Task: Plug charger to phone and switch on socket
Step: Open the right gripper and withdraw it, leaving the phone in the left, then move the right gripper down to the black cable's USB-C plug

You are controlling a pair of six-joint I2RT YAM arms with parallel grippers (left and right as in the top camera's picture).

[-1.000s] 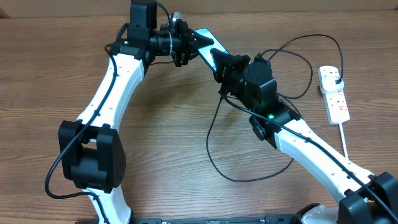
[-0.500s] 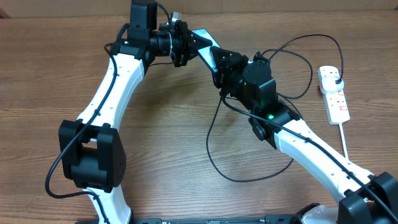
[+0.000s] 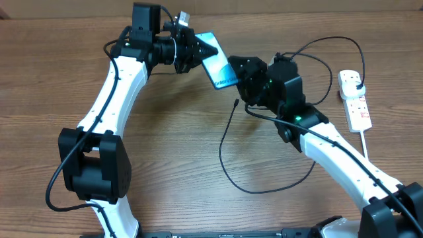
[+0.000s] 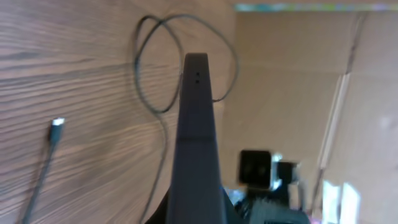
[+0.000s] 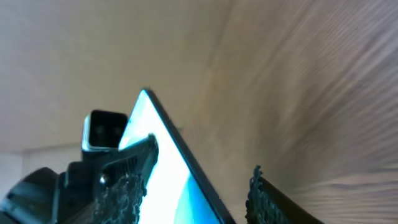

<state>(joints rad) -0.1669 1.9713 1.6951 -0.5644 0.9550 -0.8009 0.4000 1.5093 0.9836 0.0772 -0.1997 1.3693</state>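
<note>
My left gripper (image 3: 197,51) is shut on the phone (image 3: 216,66) and holds it tilted above the table, its cyan screen lit. In the left wrist view the phone (image 4: 198,124) shows edge-on. My right gripper (image 3: 240,74) is open right beside the phone's lower end. In the right wrist view the phone (image 5: 166,171) runs between the spread fingers (image 5: 127,180). The charger's connector tip (image 3: 236,102) lies free on the wood, also in the left wrist view (image 4: 57,122). Its black cable (image 3: 228,175) loops to a plug (image 3: 357,80) in the socket (image 3: 355,102).
The white power strip's cord (image 3: 365,149) runs toward the front right edge. Loops of the black cable (image 3: 330,66) lie behind my right arm. Brown cardboard walls (image 4: 292,93) stand behind the table.
My right gripper has opened and the charger's tip now lies on the table. The left arm has shifted left and turned the phone so its screen faces up more.
</note>
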